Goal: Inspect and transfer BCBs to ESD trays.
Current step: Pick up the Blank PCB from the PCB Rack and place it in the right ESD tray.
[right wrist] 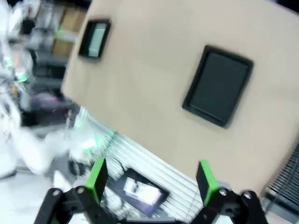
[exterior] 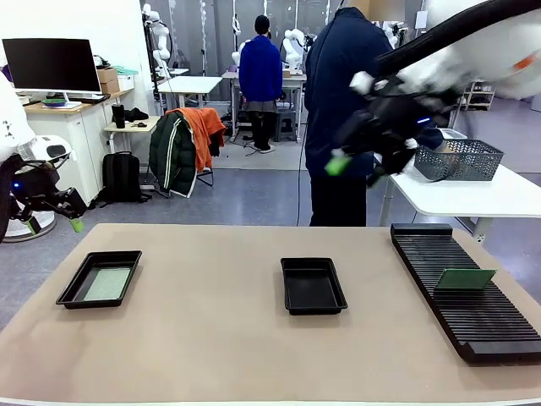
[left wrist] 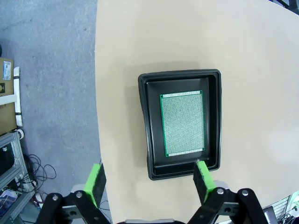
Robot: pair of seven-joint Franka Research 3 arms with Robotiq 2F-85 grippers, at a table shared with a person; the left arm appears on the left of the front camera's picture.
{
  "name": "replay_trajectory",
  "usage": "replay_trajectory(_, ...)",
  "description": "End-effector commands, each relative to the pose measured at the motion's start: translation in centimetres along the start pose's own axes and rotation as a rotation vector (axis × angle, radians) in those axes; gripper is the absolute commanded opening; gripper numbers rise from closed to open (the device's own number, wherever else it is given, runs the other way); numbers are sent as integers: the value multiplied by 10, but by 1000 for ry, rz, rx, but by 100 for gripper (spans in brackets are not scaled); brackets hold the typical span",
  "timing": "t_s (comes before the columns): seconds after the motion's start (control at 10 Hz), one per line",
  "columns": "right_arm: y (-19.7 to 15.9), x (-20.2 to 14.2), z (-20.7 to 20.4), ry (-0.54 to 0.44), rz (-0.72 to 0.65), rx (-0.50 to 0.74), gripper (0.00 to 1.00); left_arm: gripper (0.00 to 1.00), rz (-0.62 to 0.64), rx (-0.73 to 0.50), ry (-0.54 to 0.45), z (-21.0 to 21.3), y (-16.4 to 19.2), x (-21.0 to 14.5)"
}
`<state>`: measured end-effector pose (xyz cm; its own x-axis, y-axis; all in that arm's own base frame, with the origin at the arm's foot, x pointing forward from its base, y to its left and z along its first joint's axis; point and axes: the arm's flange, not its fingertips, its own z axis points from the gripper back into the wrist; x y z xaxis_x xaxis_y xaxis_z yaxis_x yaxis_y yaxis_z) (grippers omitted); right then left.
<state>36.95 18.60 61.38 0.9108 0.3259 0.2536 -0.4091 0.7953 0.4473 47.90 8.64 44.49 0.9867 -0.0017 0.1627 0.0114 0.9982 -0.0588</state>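
A thin rectangular BCB (left wrist: 182,122) is laid flat on the floor of the left ESD tray (left wrist: 144,130). The board is edged in bright green, and its face is a pale grey-green covered in fine dots. A band of black floor is left showing all round it. This tray is shallow and black, with a raised rim and rounded corners, and is set near the left edge of the tan desk (exterior: 211,338). A second ESD tray (exterior: 313,288) of the same make is placed near the desk's middle, with its glossy black floor exposed. A second BCB (exterior: 464,279) is stood on edge, leaning, in the slots of the long black ribbed rack (exterior: 473,326) along the desk's right side.

The left end effector (left wrist: 149,182) is held raised at the desk's left side and pointed down towards the left tray, well apart from it. Its green-padded fingers are spread wide and nothing is gripped between them. The right end effector (exterior: 355,169) is held high above the desk and tilted, in front of a person in a dark blue jacket (exterior: 338,76). Its fingers are likewise set apart with nothing held. Its wrist view is blurred, with both trays seen far below.
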Motion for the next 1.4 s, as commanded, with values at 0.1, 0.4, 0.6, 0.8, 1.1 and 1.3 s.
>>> replay_trajectory(0.1, -46, -20, 96, 51, 412, -98, 100, 100, 1, 0, -5, -3, 0, -1)
replay_trajectory(0.4, -76, -39, 162, 198, 790, -218, 100, 100, 1, 0, -5, -3, 0, -1)
replay_trajectory(0.6, -96, -49, 190, 287, 1007, -275, 100, 100, 1, 0, -5, -3, 0, -1)
replay_trajectory(0.8, -104, -59, 209, 310, 1107, -316, 100, 100, 1, 0, -5, -3, 0, -1)
replay_trajectory(1.1, -115, -67, 226, 327, 1156, -339, 100, 100, 1, 0, -5, -3, 0, -1)
replay_trajectory(1.3, -107, -66, 224, 315, 1145, -317, 100, 100, 1, 0, -5, -3, 0, -1)
